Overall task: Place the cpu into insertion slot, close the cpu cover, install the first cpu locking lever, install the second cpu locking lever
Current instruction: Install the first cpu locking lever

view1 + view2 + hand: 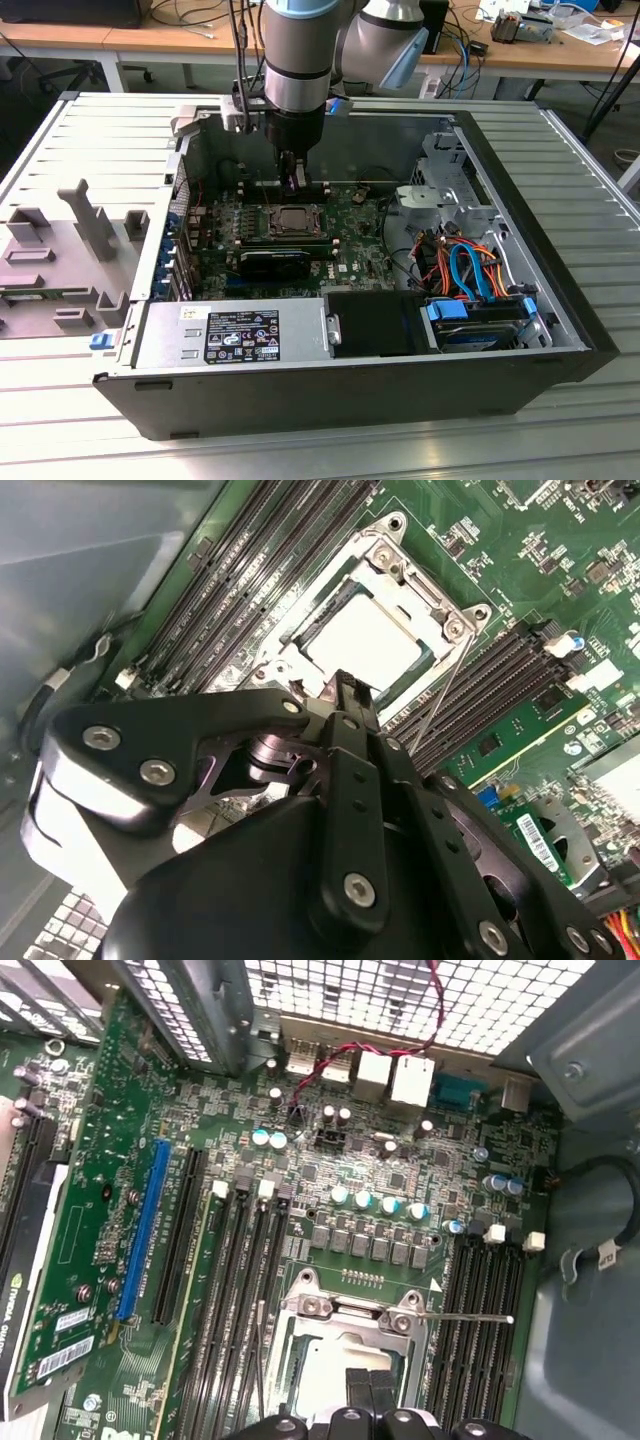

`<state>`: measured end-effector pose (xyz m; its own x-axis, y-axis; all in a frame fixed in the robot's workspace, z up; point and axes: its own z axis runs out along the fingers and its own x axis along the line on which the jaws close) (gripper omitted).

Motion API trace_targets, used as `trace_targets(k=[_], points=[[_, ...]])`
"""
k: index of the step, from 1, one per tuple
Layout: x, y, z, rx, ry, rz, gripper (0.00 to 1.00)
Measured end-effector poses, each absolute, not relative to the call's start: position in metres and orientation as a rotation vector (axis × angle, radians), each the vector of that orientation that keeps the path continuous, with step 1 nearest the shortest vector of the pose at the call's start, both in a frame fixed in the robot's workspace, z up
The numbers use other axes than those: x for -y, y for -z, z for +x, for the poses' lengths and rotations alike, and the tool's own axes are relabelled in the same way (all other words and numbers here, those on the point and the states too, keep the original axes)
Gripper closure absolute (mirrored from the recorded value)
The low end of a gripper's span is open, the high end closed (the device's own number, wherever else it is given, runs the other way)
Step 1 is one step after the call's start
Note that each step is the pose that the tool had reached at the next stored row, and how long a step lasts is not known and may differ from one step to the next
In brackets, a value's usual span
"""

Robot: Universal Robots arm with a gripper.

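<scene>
Pincer (pixel 345 685) looks pressed together and empty, tip right at the edge of the cpu cover (pixel 420 585), cpu (pixel 365 640) just past it underneath.

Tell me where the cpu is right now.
In the second wrist view the cpu sits in the insertion slot, framed by the cpu cover, just beyond the gripper.

Grey arm (pixel 297 60), blue joint caps (pixel 405 55); black claw (pixel 345 690), silver screws (pixel 358 888).

Arm (pixel 296 50): we see it hanging vertical, wrist in line.
Gripper (pixel 293 178): we see it pointing straight down.
Fingers (pixel 362 1388): we see both tips pressed together.
</scene>
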<state>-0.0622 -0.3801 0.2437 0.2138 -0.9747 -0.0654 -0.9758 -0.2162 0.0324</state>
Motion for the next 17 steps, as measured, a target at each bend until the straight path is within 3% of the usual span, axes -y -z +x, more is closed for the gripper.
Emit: trace_targets(k=[17], points=[[0.3801, -0.2437, -0.0622, -1.803, -0.113, -2.556, 0.89]])
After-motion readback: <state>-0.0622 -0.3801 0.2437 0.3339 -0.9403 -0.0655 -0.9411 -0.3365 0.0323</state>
